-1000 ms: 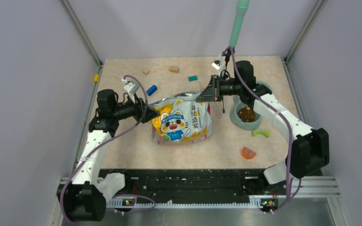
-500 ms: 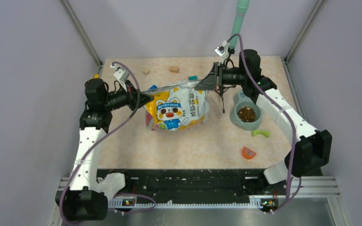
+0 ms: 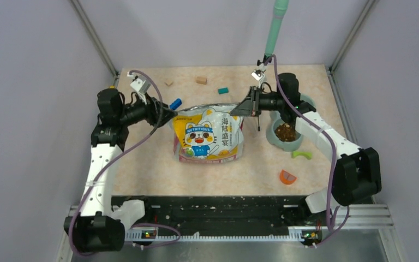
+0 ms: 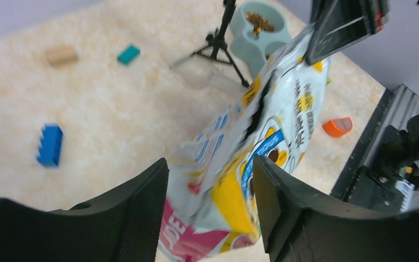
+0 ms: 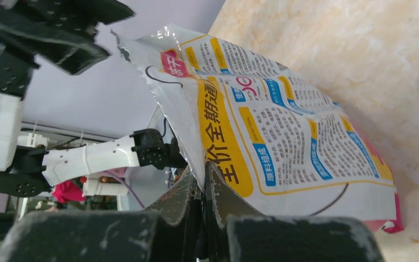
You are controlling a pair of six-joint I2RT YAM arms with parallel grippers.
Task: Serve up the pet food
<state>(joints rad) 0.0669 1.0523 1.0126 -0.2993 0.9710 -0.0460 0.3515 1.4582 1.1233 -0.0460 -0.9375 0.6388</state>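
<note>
One bag [image 3: 210, 136] corner sits clenched in the right gripper [image 5: 201, 176] (the left gripper [image 4: 210, 162] gapes, released, alongside).

Bright, even light, faint shadows; the bag [image 4: 283, 109] blurs with motion in the left wrist view
</note>
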